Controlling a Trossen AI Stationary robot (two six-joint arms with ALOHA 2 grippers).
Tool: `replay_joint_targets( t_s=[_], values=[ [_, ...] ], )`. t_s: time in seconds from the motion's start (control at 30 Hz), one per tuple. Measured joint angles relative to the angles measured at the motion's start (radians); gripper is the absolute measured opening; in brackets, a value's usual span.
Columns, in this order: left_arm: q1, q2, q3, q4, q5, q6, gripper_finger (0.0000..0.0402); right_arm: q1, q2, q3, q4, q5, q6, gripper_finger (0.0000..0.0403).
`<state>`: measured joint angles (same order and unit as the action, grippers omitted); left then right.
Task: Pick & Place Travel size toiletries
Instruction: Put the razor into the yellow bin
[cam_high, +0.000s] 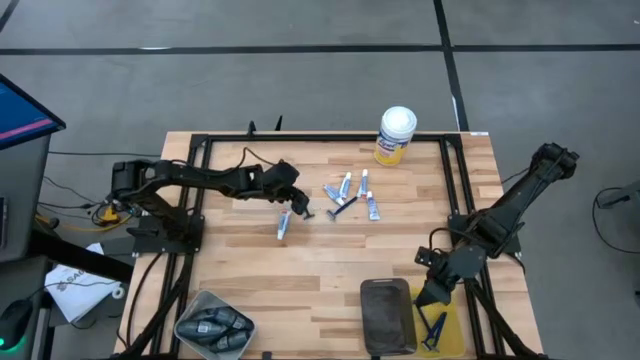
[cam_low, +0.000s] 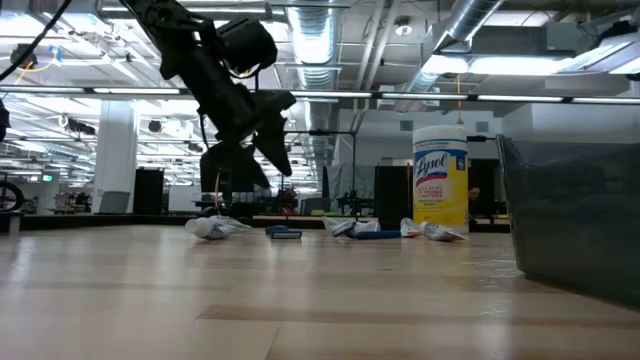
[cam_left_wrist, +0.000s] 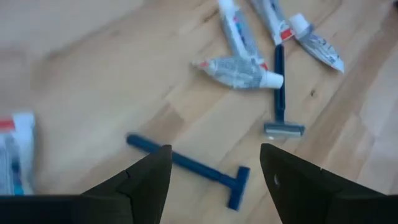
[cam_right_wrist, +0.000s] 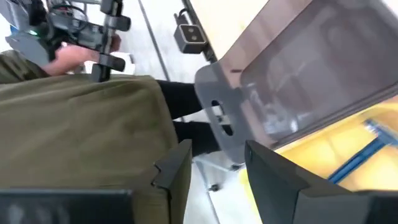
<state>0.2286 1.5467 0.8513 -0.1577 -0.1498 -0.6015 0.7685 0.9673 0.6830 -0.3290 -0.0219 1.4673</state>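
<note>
So this looks like the pick half of the job for the left gripper (cam_left_wrist: 214, 177). It hangs just above the light wooden tabletop (cam_high: 330, 265) with its jaws spread and nothing between them, lined up over a slim dark blue T-shaped razor (cam_left_wrist: 198, 169) lying flat on the wood. A white toothpaste tube with blue and red print (cam_high: 283, 224) lies just beside it on the robot's left. The rest of the pile, more small white tubes (cam_high: 346, 186) and a second blue razor (cam_high: 338, 210), sits a bit further toward the middle, close to the yellow wipes canister with a white lid (cam_high: 396, 135).

Next move, I'd guess: drop straight down so the fingers straddle the razor's thin handle, then close. It lies very flat, so the fingertips need to get right to the wood or they'll slide over it.

The right gripper (cam_high: 433, 296) is over at the near right corner, above the yellow tray (cam_high: 450, 340), which has blue razors (cam_high: 434, 330) in it. Its fingers stand apart with nothing in them as far as I can see. A dark grey bin (cam_high: 387, 315) sits just beside that tray, and a clear tub of dark grey pieces (cam_high: 213, 325) at the near left.

Room-wise, the middle of the table is open wood, so carrying is easy. The black frame rails (cam_high: 455, 190) along the sides are the thing to avoid.
</note>
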Motion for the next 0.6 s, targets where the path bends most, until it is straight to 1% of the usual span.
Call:
replay_joint_targets(
  t_s=[0.07,0.13,0.23,0.33,0.47,0.6],
  values=[
    [0.003,0.000,0.000,0.023,0.002,0.093,0.0241,-0.006,0.002,0.000,-0.014,0.001,-0.038,0.0138],
    [0.003,0.000,0.000,0.045,0.008,0.224,0.0241,-0.013,0.002,0.000,-0.025,0.001,-0.073,0.0135],
    [0.003,0.000,0.000,0.055,0.063,0.388,0.0241,-0.031,0.002,0.000,-0.032,0.001,-0.120,0.0133],
    [0.003,0.006,0.000,0.058,0.130,0.495,0.0241,-0.047,0.002,0.000,-0.032,0.001,-0.164,0.0135],
    [0.003,0.069,0.001,0.063,0.191,0.629,0.0241,-0.070,0.002,0.000,-0.032,0.000,-0.212,0.0138],
    [-0.002,0.147,0.001,0.067,0.202,0.708,0.0241,-0.090,0.002,0.000,-0.032,-0.001,-0.219,0.0139]
  ],
)
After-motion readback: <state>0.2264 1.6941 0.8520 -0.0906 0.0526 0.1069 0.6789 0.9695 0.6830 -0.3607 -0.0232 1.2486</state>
